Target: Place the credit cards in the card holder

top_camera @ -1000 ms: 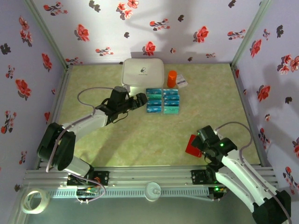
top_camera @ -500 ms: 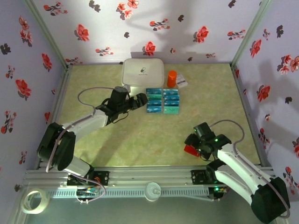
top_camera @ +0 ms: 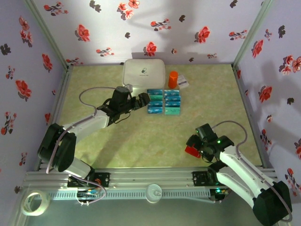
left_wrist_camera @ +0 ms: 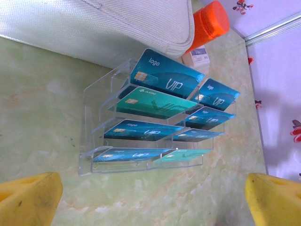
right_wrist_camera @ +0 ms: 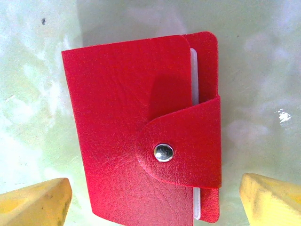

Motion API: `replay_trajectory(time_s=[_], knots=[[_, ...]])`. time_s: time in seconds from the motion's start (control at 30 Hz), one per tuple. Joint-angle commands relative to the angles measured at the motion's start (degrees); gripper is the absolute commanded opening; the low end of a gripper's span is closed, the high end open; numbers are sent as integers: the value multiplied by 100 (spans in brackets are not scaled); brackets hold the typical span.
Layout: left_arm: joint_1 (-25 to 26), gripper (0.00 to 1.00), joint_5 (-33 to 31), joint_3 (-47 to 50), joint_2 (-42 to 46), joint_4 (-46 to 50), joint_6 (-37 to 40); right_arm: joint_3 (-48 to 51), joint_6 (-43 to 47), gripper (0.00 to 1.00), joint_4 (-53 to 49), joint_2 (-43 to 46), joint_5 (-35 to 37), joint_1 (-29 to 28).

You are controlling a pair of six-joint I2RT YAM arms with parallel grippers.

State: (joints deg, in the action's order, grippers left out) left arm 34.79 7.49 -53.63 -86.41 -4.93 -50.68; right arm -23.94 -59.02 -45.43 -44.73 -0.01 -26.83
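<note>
Altogether eight credit cards [left_wrist_camera: 155, 117], one card holder [right_wrist_camera: 131, 117]; left tool [left_wrist_camera: 153, 200], right tool [right_wrist_camera: 154, 200] both released.

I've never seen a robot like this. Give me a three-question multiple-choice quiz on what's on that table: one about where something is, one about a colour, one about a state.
1. Where is the red card holder?
A) flat on the table, between the fingers of the right gripper
B) lifted in the air
C) leaning on the back wall

2. What colour is the small cylinder beside the white box?
A) green
B) orange
C) black

3. How is the card holder's flap?
A) hanging open
B) torn off
C) closed over the front

Answers:
1 A: the right wrist view shows it lying on the table between the yellow fingers.
2 B: it is bright orange in the top view.
3 C: the flap with its metal stud lies across the front.
</note>
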Motion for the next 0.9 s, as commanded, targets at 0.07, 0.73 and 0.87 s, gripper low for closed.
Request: replay_trajectory(time_s=[0.07, 0.73, 0.87], knots=[[54, 100, -98, -166, -99, -52, -17, 38, 3, 92, 159, -93, -140, 55], [88, 100, -89, -278, -208, -21, -14, 21, 432, 88, 1412, -669, -649, 232], [98, 100, -87, -289, -242, -26, -14, -42, 557, 86, 1724, -894, -777, 322]])
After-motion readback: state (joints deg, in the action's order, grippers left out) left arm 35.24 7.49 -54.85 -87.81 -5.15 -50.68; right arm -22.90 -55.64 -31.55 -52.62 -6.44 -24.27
